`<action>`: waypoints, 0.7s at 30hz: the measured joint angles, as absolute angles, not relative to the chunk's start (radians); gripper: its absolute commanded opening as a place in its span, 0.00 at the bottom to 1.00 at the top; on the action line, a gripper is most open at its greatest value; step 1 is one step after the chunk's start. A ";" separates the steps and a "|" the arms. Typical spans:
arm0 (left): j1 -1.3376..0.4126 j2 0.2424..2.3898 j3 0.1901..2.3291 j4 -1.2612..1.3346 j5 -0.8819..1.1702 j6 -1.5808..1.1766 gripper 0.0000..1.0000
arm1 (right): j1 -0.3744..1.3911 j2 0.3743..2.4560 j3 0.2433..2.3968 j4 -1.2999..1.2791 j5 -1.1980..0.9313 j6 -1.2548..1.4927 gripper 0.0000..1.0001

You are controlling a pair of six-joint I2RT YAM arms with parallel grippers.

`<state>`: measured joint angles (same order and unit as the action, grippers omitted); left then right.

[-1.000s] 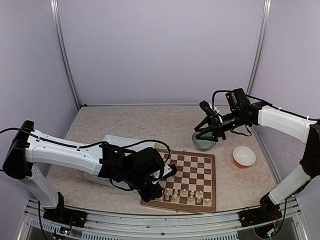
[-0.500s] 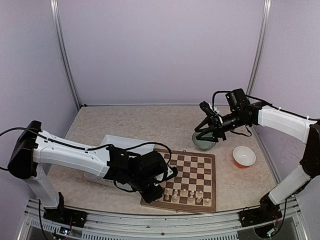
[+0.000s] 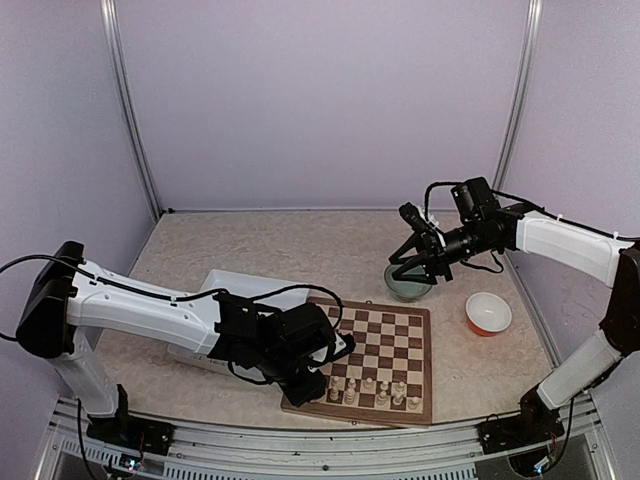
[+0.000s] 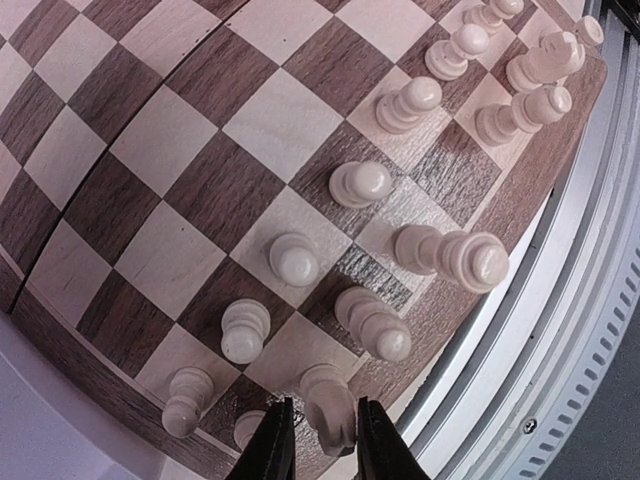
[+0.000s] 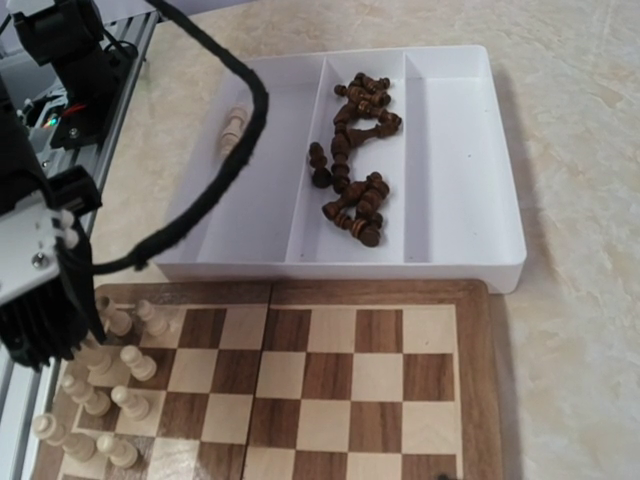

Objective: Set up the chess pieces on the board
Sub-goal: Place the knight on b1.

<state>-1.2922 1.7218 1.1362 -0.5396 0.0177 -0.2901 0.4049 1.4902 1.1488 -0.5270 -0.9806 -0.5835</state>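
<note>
Just at the board (image 4: 200,190) edge, a cream-white piece (image 4: 330,425) stands inside the narrowly parted left pincer (image 4: 326,404), grip unclear.

White arm shells (image 3: 140,312), blk wrists (image 3: 270,335), fingers (image 4: 272,445) & cables (image 5: 215,170).

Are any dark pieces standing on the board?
No, the dark pieces lie in the white tray's middle compartment; only cream pieces stand on the board.

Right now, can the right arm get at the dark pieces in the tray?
Probably: the dark pieces lie uncovered in the tray's middle compartment; the left gripper is at the board's near corner.
</note>
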 measured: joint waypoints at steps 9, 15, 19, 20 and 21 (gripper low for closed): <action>-1.292 1.729 1.145 -0.542 0.018 -0.283 0.21 | 0.405 1.490 1.149 -0.527 -0.981 -0.584 0.49; -1.293 1.735 1.162 -0.551 0.017 -0.282 0.25 | 0.405 1.490 1.149 -0.528 -0.981 -0.584 0.49; -1.308 1.734 1.206 -0.592 0.014 -0.282 0.30 | 0.405 1.490 1.149 -0.529 -0.982 -0.584 0.49; -1.316 1.733 1.224 -0.607 0.010 -0.283 0.31 | 0.405 1.490 1.149 -0.530 -0.983 -0.584 0.49; -1.324 1.729 1.243 -0.622 0.006 -0.284 0.32 | 0.405 1.490 1.149 -0.532 -0.984 -0.584 0.49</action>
